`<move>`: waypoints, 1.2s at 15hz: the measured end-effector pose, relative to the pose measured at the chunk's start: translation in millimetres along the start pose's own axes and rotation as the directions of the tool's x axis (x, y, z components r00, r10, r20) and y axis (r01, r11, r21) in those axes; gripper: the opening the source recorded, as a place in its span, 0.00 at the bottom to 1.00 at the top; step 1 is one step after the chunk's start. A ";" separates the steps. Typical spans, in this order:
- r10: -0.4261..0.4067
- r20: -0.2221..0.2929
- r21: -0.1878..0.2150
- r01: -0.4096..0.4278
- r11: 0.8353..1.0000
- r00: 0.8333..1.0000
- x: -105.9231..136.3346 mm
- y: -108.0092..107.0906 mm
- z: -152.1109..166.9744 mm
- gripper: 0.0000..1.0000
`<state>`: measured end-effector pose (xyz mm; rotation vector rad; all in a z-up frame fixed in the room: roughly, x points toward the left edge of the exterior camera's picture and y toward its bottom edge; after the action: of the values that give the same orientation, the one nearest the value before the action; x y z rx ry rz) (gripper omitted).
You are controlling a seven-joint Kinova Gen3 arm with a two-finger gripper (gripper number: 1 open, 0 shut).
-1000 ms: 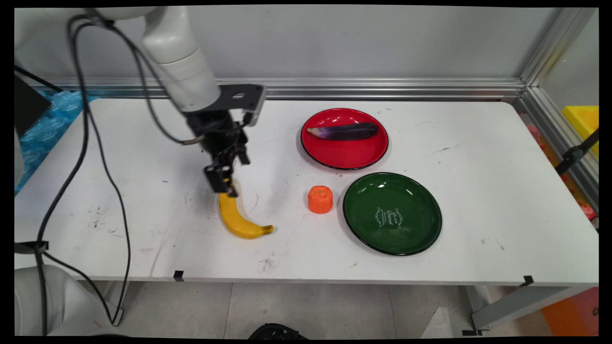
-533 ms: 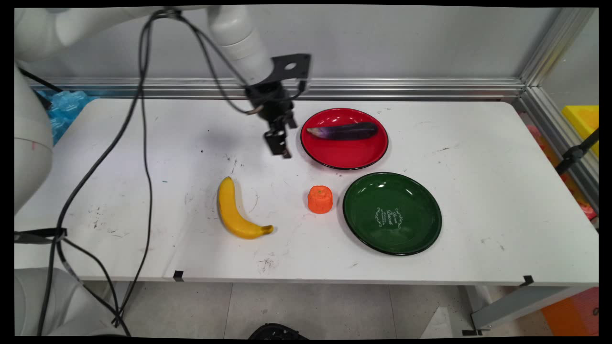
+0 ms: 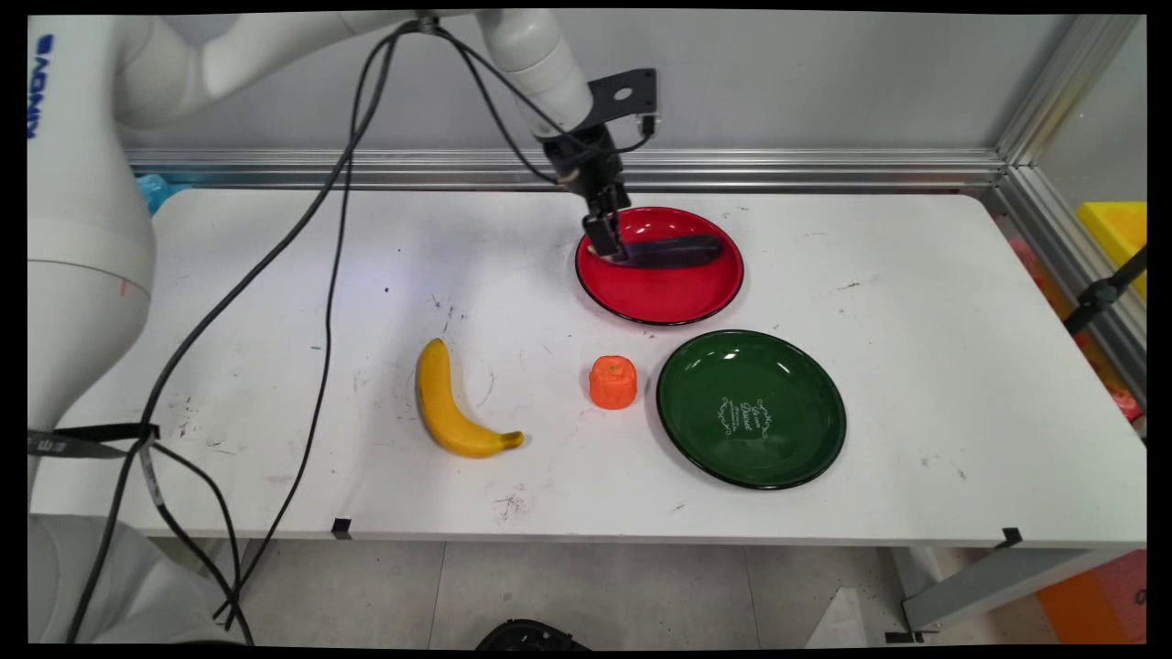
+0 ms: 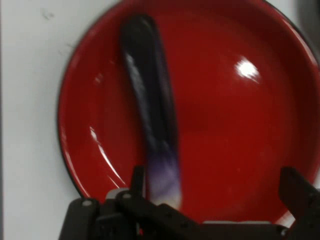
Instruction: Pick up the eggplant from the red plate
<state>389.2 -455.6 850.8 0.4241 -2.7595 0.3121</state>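
Gripper (image 3: 606,240) hangs over the left part of the red plate (image 3: 661,302), right at the pale stem end of the eggplant (image 3: 676,250). Hand view: jaws spread wide, one finger (image 4: 137,181) just beside the eggplant's pale end, the other finger (image 4: 298,192) well off over bare plate; nothing held. Eggplant lies lengthwise across the plate's far half, dark body running away from the gripper.

Judgement: if a grasp is meant here, the gripper sits off-centre w/ respect to the eggplant, so it wants shifting so both fingers straddle the body, across its narrow width, not along it. Stem end is thin & tapered; a bit further up the body looks safer. Plate rim is close, so watch finger contact.

Elsewhere on the counter (image 3: 916,366): banana (image 3: 450,407), small orange piece (image 3: 613,382), green plate (image 3: 751,408), all well apart from the gripper.
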 end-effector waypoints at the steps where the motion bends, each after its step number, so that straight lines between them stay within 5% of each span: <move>1: -0.005 -0.006 0.002 0.005 1.000 1.000 1.8 -4.4 4.1 1.00; 7: -0.063 -0.035 0.009 0.064 0.998 0.997 6.9 -31.5 39.7 1.00; 18: -0.128 -0.043 -0.006 0.128 0.992 0.991 1.3 -43.7 79.8 1.00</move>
<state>379.3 -517.4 784.9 0.5832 -2.6755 0.2817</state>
